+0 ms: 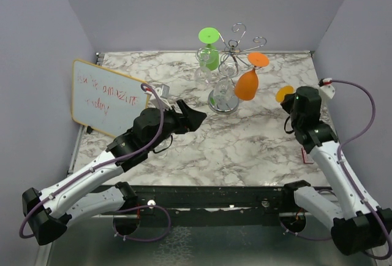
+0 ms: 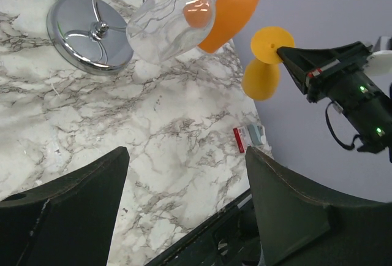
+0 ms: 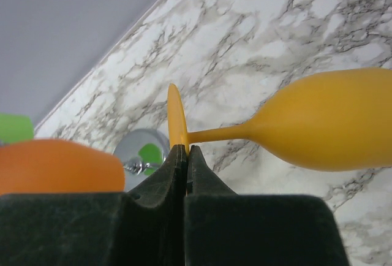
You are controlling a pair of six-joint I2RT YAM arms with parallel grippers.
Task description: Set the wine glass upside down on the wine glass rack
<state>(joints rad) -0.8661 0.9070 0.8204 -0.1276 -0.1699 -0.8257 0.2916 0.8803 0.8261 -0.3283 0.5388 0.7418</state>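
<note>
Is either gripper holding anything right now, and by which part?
The right gripper pinches the yellow wine glass by the rim of its foot; the left gripper is open and empty.

Walled lab booth, marble-print table (image 1: 257, 140)

Ref: post of shiny chrome wire rack (image 1: 215, 102), top view, 12 = far wall.

Obstacles:
- Green plastic wine glass (image 1: 210, 54) hangs at 11.
- Clear glasses (image 1: 205, 70) hang at 9–10 and close by post.
- Orange plastic wine glass (image 1: 246, 84) hangs at 3, bowl low beside base.
- L gripper (image 1: 197, 119), jaws spread, plus its arm fill 7–8.
- R gripper (image 3: 185, 154), pinching the foot of yellow plastic wine glass (image 3: 318, 128), sits at 3–4, w/ the orange glass between it and post.
- White dry-erase board (image 1: 109, 97) stands far out at 9.

Free room:
- Rack curls at 12–1 are bare, reachable from above.
- Marble tabletop (image 1: 245, 143) at 5–6 is passable.
</note>
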